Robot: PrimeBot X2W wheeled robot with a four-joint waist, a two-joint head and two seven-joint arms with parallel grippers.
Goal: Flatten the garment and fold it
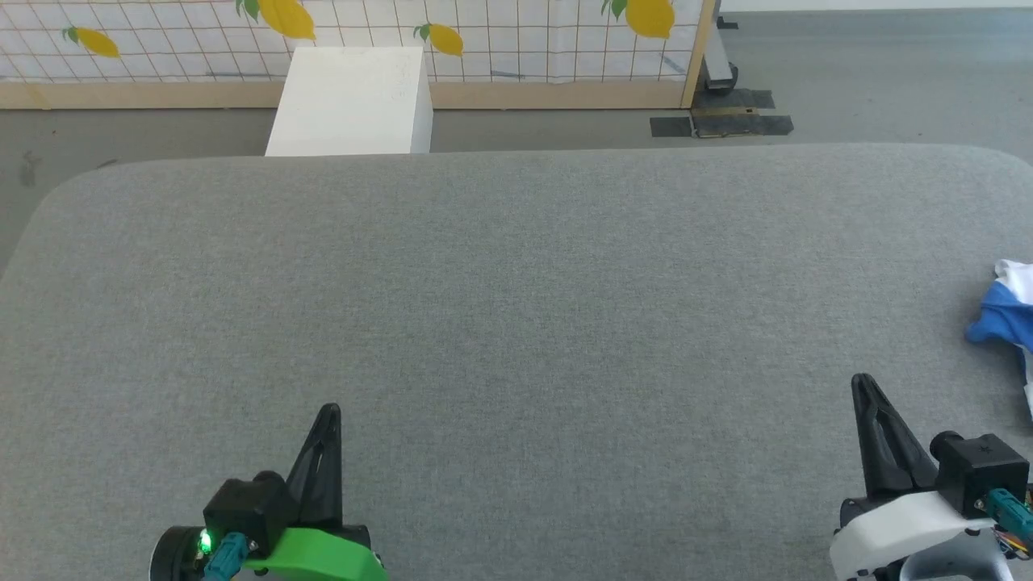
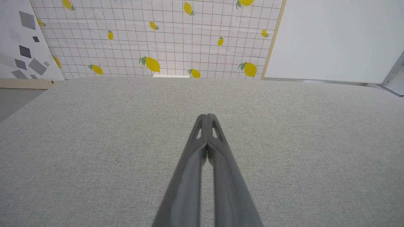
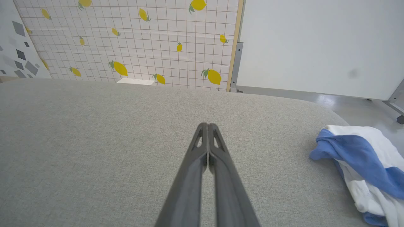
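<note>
Head view: one grey woven-fabric worktop (image 1: 516, 323) with rounded corners. One crumpled blue-and-white garment (image 1: 1005, 311) lies at its right edge. Two dark tapered pairs, left fingers (image 1: 323, 460) and right fingers (image 1: 880, 436), are each pressed closed.

Left wrist view: left fingers (image 2: 221, 176) meet tip to tip.

Right wrist view: right fingers (image 3: 221, 176) are closed, and the garment (image 3: 363, 157) sits bunched at the right edge.

The grey surface (image 1: 516, 282) lies open across its middle and left. A crumpled shirt (image 1: 1005, 315) lies by its right edge, and a white box (image 1: 355, 105) stands beyond the far edge.
</note>
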